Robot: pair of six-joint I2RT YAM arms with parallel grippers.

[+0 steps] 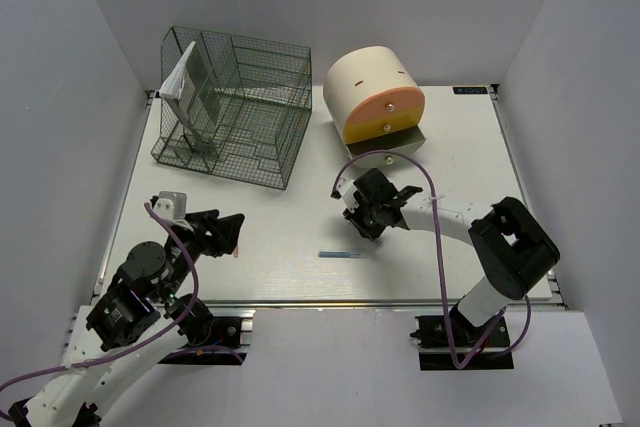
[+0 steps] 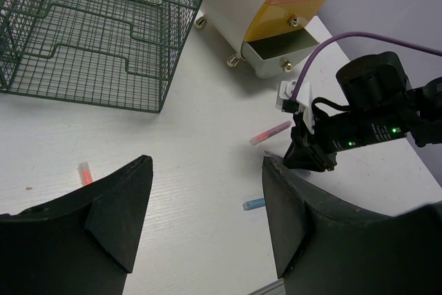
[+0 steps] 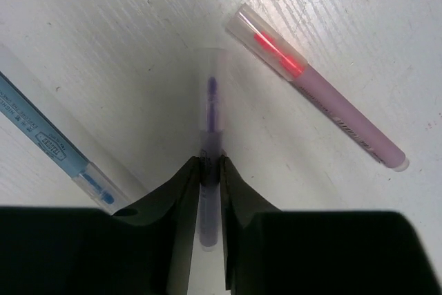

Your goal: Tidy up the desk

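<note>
The white desk [image 1: 290, 197] holds loose pens. My right gripper [image 1: 372, 211] is low at the middle of the desk. In the right wrist view it [image 3: 209, 164] is shut on a purple pen [image 3: 210, 101] with a clear cap, which lies on or just above the surface. A pink pen [image 3: 331, 112] with a red tip lies to its right, and a blue pen [image 3: 48, 143] to its left. The blue pen [image 1: 340, 255] lies near the front rail. My left gripper [image 1: 228, 230] is open and empty over the front left, and its jaws [image 2: 207, 170] stand wide apart.
A dark green wire rack [image 1: 232, 107] with a white paper item [image 1: 178, 77] stands at the back left. A cream drawer unit [image 1: 370, 92] stands behind the right gripper with its lowest drawer [image 2: 283, 50] open. A small red-tipped piece [image 2: 84, 172] lies by the left gripper.
</note>
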